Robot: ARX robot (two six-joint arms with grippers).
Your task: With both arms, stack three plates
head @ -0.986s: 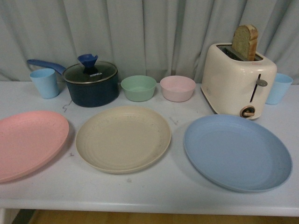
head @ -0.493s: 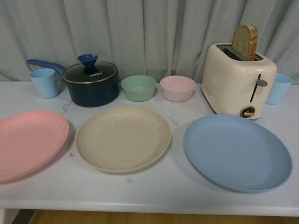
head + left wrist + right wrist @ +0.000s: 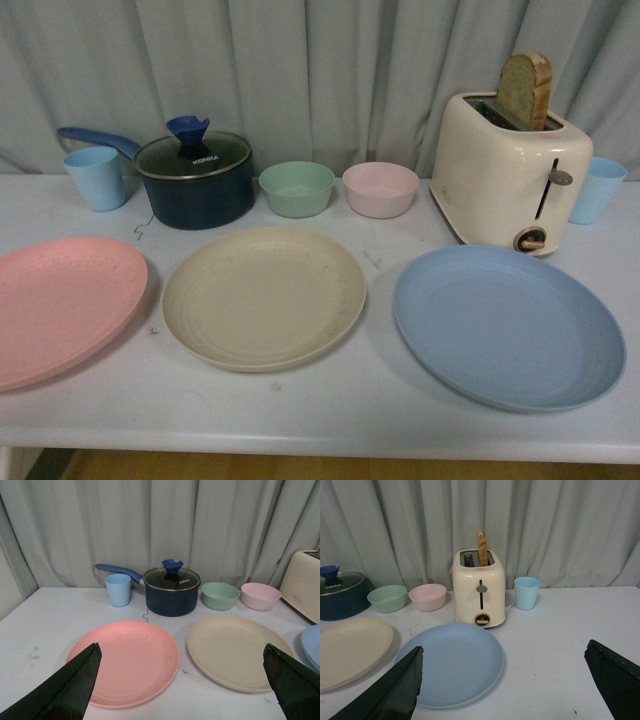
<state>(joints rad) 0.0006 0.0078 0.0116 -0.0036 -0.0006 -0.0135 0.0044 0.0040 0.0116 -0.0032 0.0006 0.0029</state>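
**No stack yet: 3 plates lie flat on the table [image 3: 380, 410]**

Front cam: pink plate [image 3: 65, 305] at 9 o'clock, beige plate [image 3: 263, 295] centre, blue plate [image 3: 508, 325] at 3. All sit apart, none stacked. No arms in that shot. Wrist cams fill the gap: left hand [image 3: 180, 647] spread wide, empty, facing pink and beige. Right hand [image 3: 504, 647] likewise wide, empty, facing blue. Right wrist cam misses pink altogether. Step, I'd say: first pick. Next needs a hand down at a rim, finger under the lip. Shallow plates, so prob. tricky.

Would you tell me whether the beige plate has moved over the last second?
No. The beige plate lies at the same spot in front of the dark blue pot and green bowl.
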